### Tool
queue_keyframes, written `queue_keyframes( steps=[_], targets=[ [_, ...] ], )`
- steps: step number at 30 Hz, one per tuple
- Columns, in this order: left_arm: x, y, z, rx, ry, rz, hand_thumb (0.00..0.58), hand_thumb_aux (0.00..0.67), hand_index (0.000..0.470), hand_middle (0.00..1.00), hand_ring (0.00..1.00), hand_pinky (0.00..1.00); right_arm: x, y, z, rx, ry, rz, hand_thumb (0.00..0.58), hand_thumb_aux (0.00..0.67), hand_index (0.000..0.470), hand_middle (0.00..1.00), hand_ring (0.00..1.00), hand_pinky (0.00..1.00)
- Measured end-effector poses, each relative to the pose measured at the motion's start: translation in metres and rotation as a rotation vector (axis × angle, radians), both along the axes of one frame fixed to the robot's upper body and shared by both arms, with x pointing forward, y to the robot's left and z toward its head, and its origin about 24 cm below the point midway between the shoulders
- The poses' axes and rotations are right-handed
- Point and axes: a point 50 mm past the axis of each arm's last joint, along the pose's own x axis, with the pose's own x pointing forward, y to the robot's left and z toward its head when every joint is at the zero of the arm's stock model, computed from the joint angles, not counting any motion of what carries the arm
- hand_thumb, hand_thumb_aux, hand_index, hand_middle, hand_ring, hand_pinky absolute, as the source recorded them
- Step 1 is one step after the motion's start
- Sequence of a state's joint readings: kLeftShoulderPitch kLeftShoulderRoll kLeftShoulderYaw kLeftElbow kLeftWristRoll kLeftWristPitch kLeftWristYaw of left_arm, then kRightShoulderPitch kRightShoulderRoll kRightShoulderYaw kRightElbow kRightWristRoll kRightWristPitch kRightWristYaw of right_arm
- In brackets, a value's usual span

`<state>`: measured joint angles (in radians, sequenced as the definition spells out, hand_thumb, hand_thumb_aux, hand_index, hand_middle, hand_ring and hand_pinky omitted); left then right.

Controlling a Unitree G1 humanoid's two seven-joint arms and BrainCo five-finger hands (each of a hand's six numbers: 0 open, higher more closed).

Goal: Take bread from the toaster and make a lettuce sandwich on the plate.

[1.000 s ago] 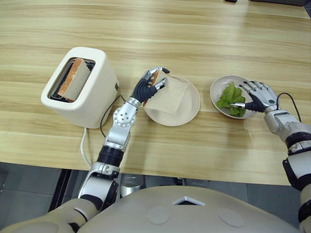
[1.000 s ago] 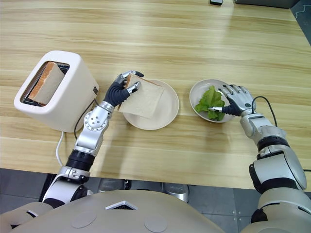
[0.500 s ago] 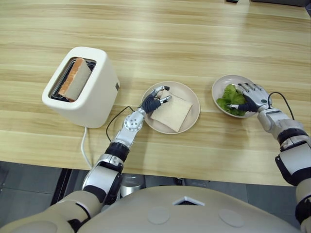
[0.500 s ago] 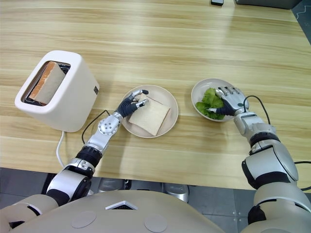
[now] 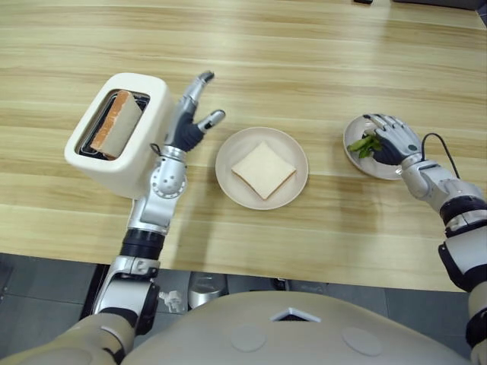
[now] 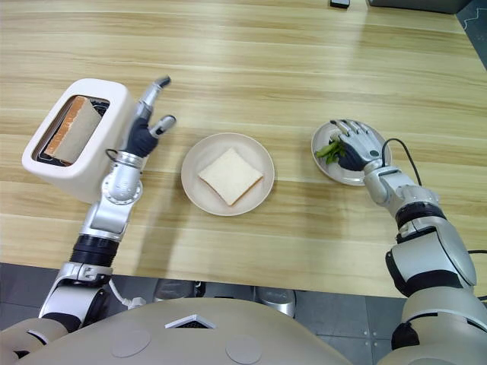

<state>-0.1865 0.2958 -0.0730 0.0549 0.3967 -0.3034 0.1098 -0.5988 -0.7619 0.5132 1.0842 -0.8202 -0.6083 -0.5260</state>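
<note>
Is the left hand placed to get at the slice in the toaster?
Probably yes. The left hand is open and holds nothing, right beside the toaster; the slice stands up out of the open slot with nothing over it.

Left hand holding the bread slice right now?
No, the bread slice lies flat on the plate; the left hand is open beside the toaster.
</note>
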Motion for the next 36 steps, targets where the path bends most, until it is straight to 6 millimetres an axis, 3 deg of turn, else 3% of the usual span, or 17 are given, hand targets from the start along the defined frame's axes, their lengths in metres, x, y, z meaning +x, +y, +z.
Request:
queue_keyframes(
  steps=[5, 10, 17, 20, 21, 23, 24, 25, 26, 27, 31, 36],
  targets=[
    [-0.015, 0.010, 0.038, -0.020, -0.153, 0.035, 0.000, 0.000, 0.000, 0.00, 0.00, 0.00, 0.000, 0.042, 0.023, 0.125, -0.089, 0.209, 0.580, 0.670, 0.460, 0.00, 0.00, 0.00],
    [-0.021, 0.026, 0.052, -0.004, -0.188, 0.085, 0.000, 0.000, 0.000, 0.00, 0.00, 0.00, -0.005, 0.092, 0.031, 0.206, -0.069, 0.389, 0.580, 0.670, 0.460, 0.00, 0.00, 0.00],
    [-0.027, 0.043, 0.062, -0.029, -0.213, 0.135, 0.000, 0.000, 0.000, 0.00, 0.00, 0.00, -0.013, 0.153, 0.015, 0.247, 0.052, 0.560, 0.580, 0.670, 0.460, 0.00, 0.00, 0.00],
    [-0.029, 0.050, 0.066, -0.045, -0.220, 0.156, 0.000, 0.000, 0.000, 0.00, 0.00, 0.00, -0.014, 0.168, 0.005, 0.229, 0.100, 0.601, 0.580, 0.670, 0.460, 0.00, 0.00, 0.00],
    [-0.031, 0.052, 0.068, -0.044, -0.227, 0.159, 0.000, 0.000, 0.000, 0.00, 0.00, 0.00, -0.013, 0.171, 0.001, 0.220, 0.118, 0.603, 0.559, 0.544, 0.373, 0.00, 0.00, 0.00],
    [-0.034, 0.055, 0.073, -0.033, -0.244, 0.165, 0.000, 0.000, 0.000, 0.00, 0.00, 0.00, -0.010, 0.175, -0.006, 0.189, 0.151, 0.605, 0.559, 0.544, 0.373, 0.00, 0.00, 0.00],
    [-0.035, 0.058, 0.075, -0.028, -0.249, 0.167, 0.000, 0.000, 0.000, 0.00, 0.00, 0.00, -0.010, 0.176, -0.010, 0.165, 0.167, 0.603, 0.445, 0.347, 0.238, 0.00, 0.00, 0.00],
    [-0.036, 0.059, 0.077, -0.031, -0.256, 0.167, 0.000, 0.000, 0.000, 0.00, 0.00, 0.00, -0.010, 0.176, -0.016, 0.131, 0.187, 0.603, 0.083, 0.050, 0.034, 0.00, 0.00, 0.00],
    [-0.038, 0.060, 0.079, -0.034, -0.261, 0.169, 0.000, 0.000, 0.000, 0.00, 0.00, 0.00, -0.011, 0.176, -0.020, 0.113, 0.199, 0.605, 0.083, 0.050, 0.034, 0.00, 0.00, 0.00],
    [-0.040, 0.063, 0.081, -0.037, -0.268, 0.174, 0.000, 0.000, 0.000, 0.00, 0.00, 0.00, -0.011, 0.176, -0.024, 0.093, 0.214, 0.607, 0.000, 0.000, 0.000, 0.00, 0.00, 0.00],
    [-0.047, 0.070, 0.089, -0.027, -0.298, 0.198, 0.000, 0.000, 0.000, 0.00, 0.00, 0.00, -0.013, 0.174, -0.033, 0.047, 0.245, 0.609, 0.000, 0.000, 0.000, 0.00, 0.00, 0.00],
    [-0.053, 0.086, 0.098, 0.004, -0.312, 0.250, 0.000, 0.000, 0.000, 0.00, 0.00, 0.00, -0.011, 0.172, -0.031, 0.038, 0.235, 0.607, 0.000, 0.000, 0.000, 0.00, 0.00, 0.00]
  ],
)
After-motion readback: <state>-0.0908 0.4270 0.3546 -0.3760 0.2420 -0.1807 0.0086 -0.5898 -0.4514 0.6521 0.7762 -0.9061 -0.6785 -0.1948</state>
